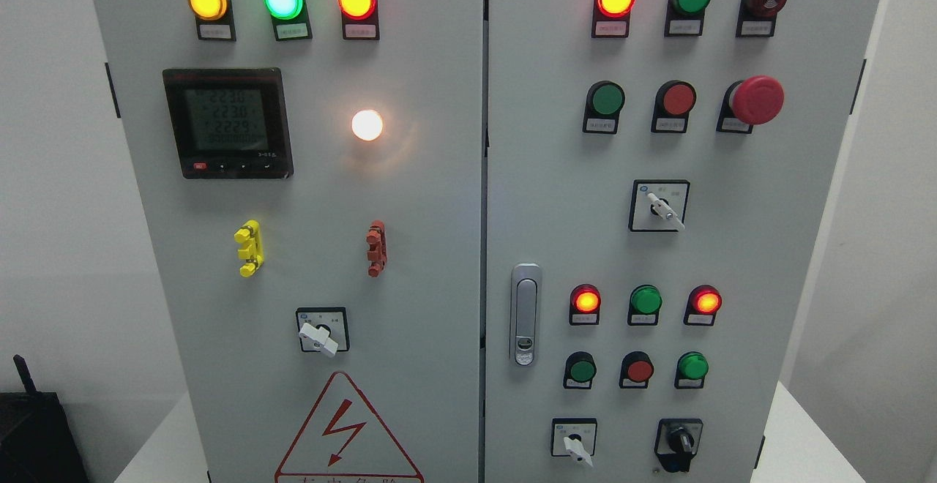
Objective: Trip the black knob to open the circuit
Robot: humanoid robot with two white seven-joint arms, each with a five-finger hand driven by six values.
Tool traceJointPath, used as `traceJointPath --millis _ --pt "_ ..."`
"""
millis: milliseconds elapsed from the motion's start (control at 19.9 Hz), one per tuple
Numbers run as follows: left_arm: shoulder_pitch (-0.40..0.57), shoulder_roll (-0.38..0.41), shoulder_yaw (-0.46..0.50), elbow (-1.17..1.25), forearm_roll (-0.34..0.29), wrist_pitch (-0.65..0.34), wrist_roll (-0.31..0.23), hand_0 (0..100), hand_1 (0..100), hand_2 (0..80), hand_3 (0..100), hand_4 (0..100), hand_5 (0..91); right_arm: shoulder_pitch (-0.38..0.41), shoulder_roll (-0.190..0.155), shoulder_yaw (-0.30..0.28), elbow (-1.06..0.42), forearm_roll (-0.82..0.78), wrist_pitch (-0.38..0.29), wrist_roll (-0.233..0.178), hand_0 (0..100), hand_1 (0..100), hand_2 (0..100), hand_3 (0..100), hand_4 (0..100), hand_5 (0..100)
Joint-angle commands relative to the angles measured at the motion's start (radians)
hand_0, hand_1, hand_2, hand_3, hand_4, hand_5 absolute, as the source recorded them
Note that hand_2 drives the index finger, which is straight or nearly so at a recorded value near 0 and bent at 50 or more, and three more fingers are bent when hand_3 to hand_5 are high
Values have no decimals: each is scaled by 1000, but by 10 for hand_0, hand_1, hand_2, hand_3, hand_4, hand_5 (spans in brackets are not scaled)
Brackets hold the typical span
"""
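Neither robot hand is in view, so their fingers cannot be judged. The black knob (679, 441) sits at the cabinet's lower right, just right of the white selector switch (575, 443); a misaimed reach could turn that neighbour instead

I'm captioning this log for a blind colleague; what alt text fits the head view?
A grey two-door electrical cabinet fills the view, with no robot hand visible. The black knob sits at the right door's lower right, untouched, beside a white selector switch. Above are lit indicator lamps, a digital meter on the left door and a red emergency stop button.
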Motion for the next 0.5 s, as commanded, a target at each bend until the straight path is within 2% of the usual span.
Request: traceJointPath --millis 0,100,301,451 --pt "0 0 0 -25 0 -1 0 120 389 0 0 0 0 -8 18 -38 -269 -3 17 -2 0 25 0 860 781 665" --pt "0 0 0 -25 0 -1 0 120 389 0 0 0 0 -9 18 -44 -307 -3 55 -7 0 26 0 913 830 733" --pt "0 0 0 -25 0 -1 0 120 389 0 0 0 0 -38 18 -49 -332 -2 83 -16 0 24 0 998 910 884" --pt "0 0 0 -25 0 -1 0 120 389 0 0 0 0 -79 16 -67 -323 -3 119 -19 0 22 0 1000 952 944"
